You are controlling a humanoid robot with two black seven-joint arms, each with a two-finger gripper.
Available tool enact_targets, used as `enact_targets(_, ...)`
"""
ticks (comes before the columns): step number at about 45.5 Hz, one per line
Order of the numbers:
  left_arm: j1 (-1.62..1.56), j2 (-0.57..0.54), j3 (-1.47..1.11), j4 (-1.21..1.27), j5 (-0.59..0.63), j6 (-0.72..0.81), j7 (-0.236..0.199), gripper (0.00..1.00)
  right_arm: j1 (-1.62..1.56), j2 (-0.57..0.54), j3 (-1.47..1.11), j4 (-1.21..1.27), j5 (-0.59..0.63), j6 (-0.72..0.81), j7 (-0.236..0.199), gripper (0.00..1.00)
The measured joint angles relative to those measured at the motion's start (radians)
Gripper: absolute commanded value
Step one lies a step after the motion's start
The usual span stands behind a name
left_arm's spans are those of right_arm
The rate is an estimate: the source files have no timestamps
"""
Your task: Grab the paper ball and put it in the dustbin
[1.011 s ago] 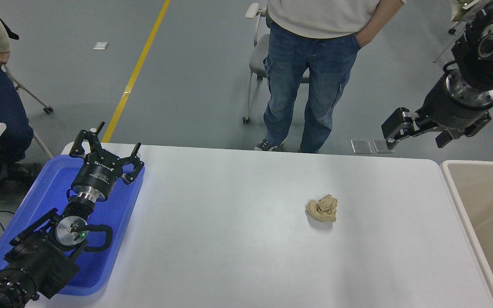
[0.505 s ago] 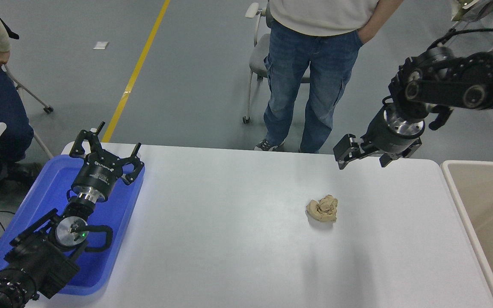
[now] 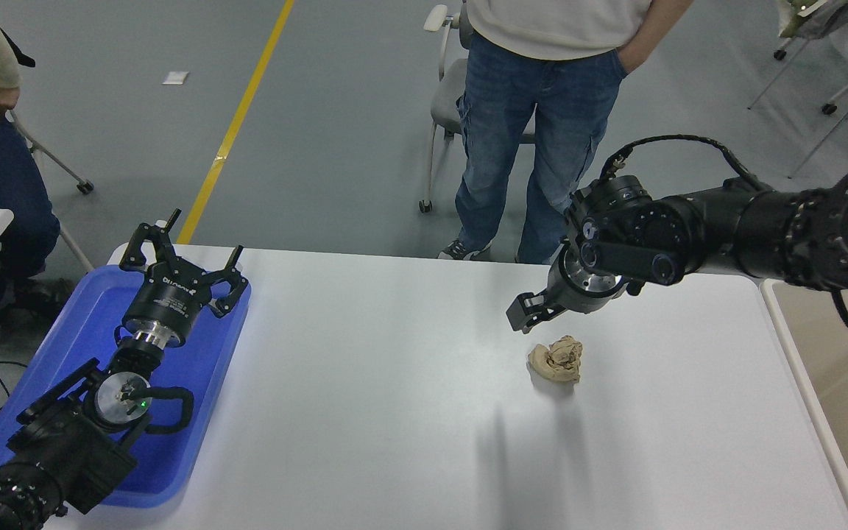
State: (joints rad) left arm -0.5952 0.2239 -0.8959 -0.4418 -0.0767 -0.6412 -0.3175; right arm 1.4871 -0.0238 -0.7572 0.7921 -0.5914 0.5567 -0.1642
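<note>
The paper ball (image 3: 556, 359) lay on the white table (image 3: 394, 412), well to the left of the dustbin (image 3: 821, 383). The right gripper (image 3: 542, 309) hung just above and behind the ball, not touching it; I couldn't tell its finger spread. The left gripper (image 3: 181, 261) sat parked over the blue tray (image 3: 196, 442), far left of the ball, fingers spread wide.

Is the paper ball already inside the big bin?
No, the paper ball lies on the white table, left of the dustbin, untouched.
</note>
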Motion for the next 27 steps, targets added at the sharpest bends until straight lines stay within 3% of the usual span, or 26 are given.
enact_targets(27,0.0,0.0,-0.001,0.0,0.0,0.0,0.0,1.0,-0.224,0.022,0.016,-0.182,-0.029,-0.134,-0.002,1.0)
